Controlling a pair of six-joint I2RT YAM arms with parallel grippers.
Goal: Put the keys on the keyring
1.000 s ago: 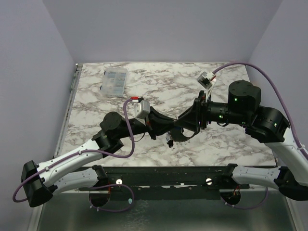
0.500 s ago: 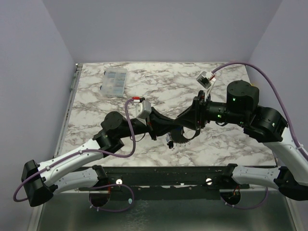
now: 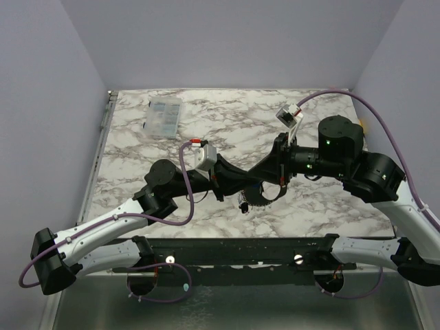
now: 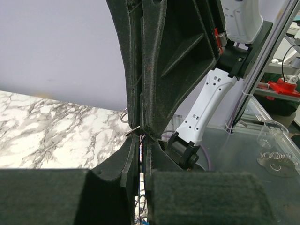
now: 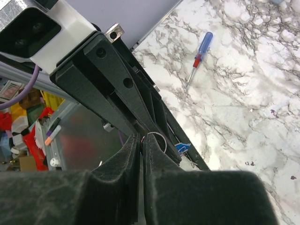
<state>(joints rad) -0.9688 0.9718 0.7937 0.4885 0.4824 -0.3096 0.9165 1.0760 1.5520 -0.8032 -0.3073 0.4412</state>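
Mid-table, my left gripper (image 4: 140, 135) is clamped on the keyring (image 5: 157, 134), with a blue key (image 5: 183, 147) just beside it. My right gripper (image 5: 141, 138) meets it there, fingers nearly together; I can't tell whether it is gripping anything. A clear box (image 3: 163, 117) lies far left.

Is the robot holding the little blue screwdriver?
No, the screwdriver lies by itself on the marble table, with nothing touching it.

No words, labels, brand names, numbers or signs can be read anywhere, neither on the marble table (image 3: 227, 113) nor on the clear compartment box (image 3: 163, 117).
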